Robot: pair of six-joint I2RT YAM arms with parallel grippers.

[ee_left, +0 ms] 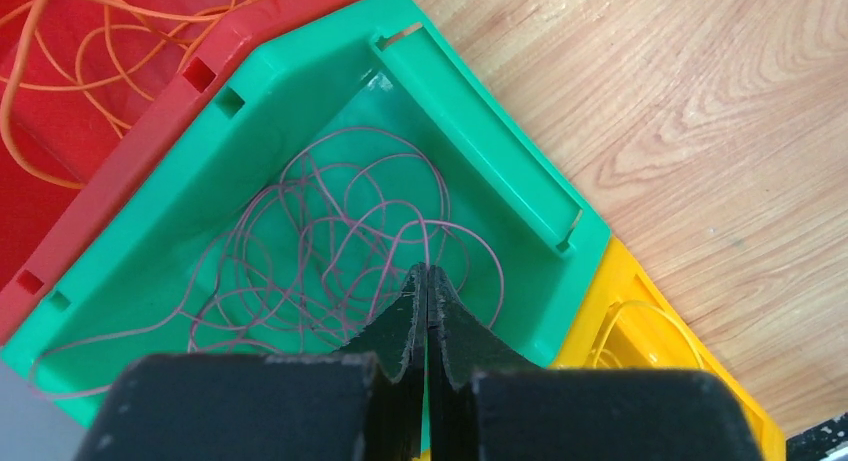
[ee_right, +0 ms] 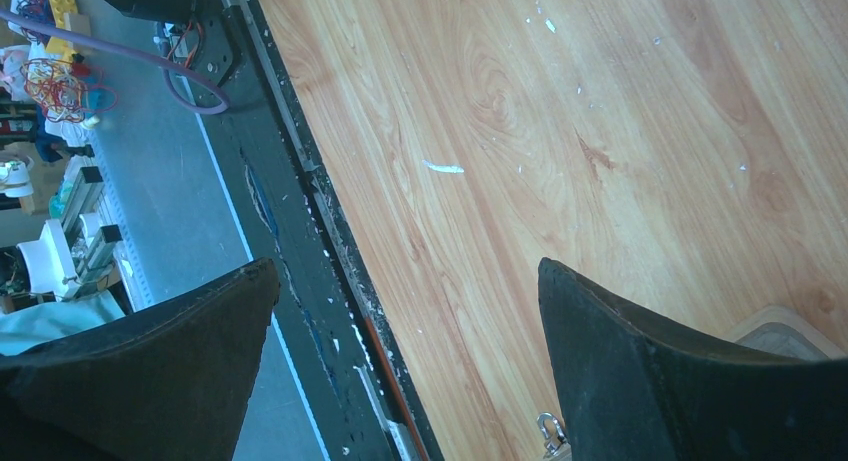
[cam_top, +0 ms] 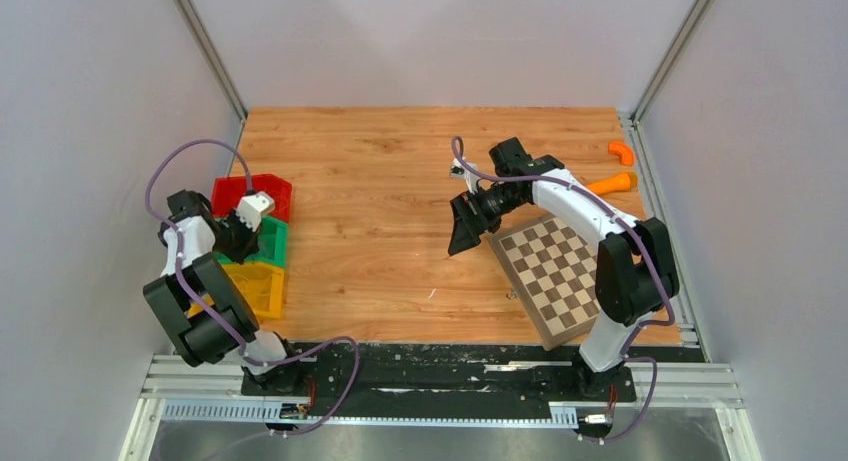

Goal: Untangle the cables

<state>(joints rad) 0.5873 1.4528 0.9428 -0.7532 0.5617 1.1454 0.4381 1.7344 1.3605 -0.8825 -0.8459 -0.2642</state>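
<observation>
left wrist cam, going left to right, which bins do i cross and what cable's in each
red bin with orange cable → green bin with purple cable → yellow bin with yellow cable → wooden table

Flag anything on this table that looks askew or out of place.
The chessboard lies skewed, turned diagonally against the table edges. A small white scrap lies on the bare wood near it.

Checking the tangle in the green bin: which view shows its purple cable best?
Left wrist view: the purple cable lies in loops inside the green bin. In the top external view the left arm hides most of the bin and the strand is too thin to see. The right wrist view misses it.
</observation>
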